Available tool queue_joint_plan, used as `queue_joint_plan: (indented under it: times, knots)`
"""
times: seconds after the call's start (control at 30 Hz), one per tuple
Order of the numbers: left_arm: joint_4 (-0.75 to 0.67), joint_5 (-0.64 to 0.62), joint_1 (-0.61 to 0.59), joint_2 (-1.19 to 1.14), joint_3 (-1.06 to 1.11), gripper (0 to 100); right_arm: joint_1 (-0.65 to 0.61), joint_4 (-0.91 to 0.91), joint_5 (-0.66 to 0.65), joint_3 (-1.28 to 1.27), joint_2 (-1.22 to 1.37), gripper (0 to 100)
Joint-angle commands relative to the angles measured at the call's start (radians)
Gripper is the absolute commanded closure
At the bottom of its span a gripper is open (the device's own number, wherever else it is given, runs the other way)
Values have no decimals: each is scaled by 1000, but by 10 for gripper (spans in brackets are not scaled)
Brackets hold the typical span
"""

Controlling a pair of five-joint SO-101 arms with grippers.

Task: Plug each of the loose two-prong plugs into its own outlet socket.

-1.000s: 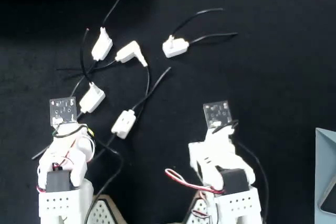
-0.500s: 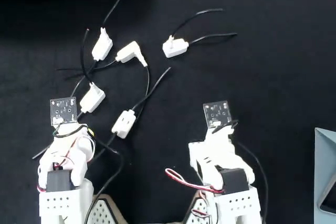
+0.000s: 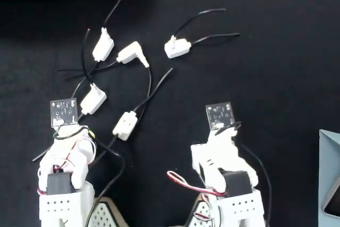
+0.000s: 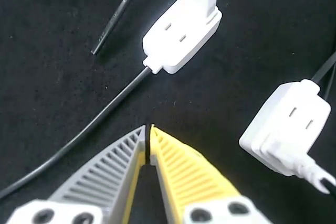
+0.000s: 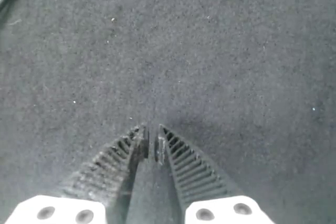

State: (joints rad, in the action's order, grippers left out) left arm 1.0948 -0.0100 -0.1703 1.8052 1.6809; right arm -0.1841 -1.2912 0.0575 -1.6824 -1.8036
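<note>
Several white plugs and sockets on black cords lie on the black cloth. Two sockets with plugs in them sit at the back left, and a third socket with a plug in it is farther right. Nearer the arms are two outlet sockets. In the left wrist view my left gripper is shut and empty, just short of one two-slot socket, with another socket off to the side. My right gripper is shut over bare cloth, holding nothing.
The left arm and right arm stand at the table's near edge. Black cords trail between the sockets. A grey bin corner sits at the right edge. A red and white wire loops by the right arm's base.
</note>
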Motion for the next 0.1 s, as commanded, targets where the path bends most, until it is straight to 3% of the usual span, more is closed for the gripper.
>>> queue_joint_plan:
  times: [0.0, 0.07]
  knots:
    - [5, -2, 5, -5, 19, 970, 12, -6, -6, -1, -77, 969]
    - [5, -2, 5, -5, 19, 970, 12, -6, -6, -1, -77, 969]
